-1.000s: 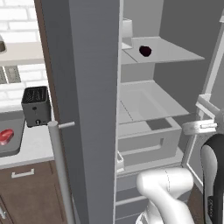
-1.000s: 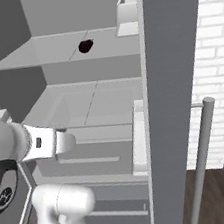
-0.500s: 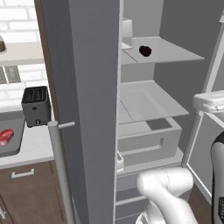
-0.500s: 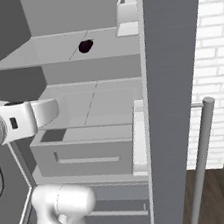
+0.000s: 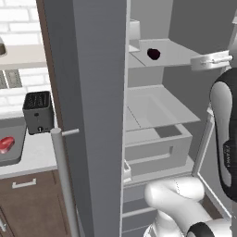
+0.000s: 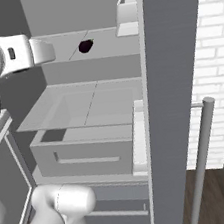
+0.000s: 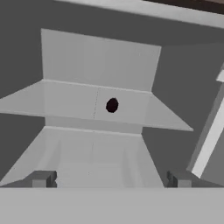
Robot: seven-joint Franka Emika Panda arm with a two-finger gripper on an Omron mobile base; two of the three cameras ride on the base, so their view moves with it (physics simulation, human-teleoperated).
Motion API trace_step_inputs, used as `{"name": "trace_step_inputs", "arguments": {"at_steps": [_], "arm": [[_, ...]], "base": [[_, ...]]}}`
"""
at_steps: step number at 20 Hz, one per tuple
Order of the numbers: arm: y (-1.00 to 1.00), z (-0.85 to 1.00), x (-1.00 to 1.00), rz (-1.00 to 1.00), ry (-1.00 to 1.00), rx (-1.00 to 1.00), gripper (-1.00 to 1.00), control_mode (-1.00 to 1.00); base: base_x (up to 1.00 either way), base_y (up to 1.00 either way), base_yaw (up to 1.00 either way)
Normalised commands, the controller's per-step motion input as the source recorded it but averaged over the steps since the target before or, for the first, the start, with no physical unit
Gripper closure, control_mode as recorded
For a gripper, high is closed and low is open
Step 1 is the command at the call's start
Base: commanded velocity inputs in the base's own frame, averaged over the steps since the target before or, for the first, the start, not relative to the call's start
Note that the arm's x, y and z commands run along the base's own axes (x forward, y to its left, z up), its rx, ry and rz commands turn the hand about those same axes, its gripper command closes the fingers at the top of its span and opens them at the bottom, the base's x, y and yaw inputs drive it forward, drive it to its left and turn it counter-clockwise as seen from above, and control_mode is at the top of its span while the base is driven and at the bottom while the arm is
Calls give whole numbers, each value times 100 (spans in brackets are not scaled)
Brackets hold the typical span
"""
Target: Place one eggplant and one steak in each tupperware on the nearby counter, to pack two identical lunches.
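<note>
Both base views are flanking the open grey fridge [image 5: 92, 92], sharing its shelves; the hand view is facing them level, nearer.

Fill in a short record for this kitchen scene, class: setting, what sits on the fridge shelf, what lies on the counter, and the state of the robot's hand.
setting: open fridge beside a counter
upper shelf: one very dark eggplant, lying alone, also seen ahead in the hand view
counter: black toaster; pink-red steak lying in a grey tupperware
hand: hand open, holding nothing, facing the eggplant shelf and apart from it
task status: eggplant not yet picked up
</note>
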Motion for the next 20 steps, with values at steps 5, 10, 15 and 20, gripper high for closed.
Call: {"name": "trace_step_inputs", "arguments": {"at_steps": [5, 10, 15, 20], "arm": [[2, -22, 32, 0, 0, 0, -100, -100], [11, -15, 97, -10, 0, 4, -100, -100], [3, -14, 68, -11, 0, 17, -100, -100], [0, -64, 84, 0, 0, 13, -100, -100]], "base": [[0, 0, 0], [0, 0, 0], [0, 0, 0], [0, 0, 0]]}}
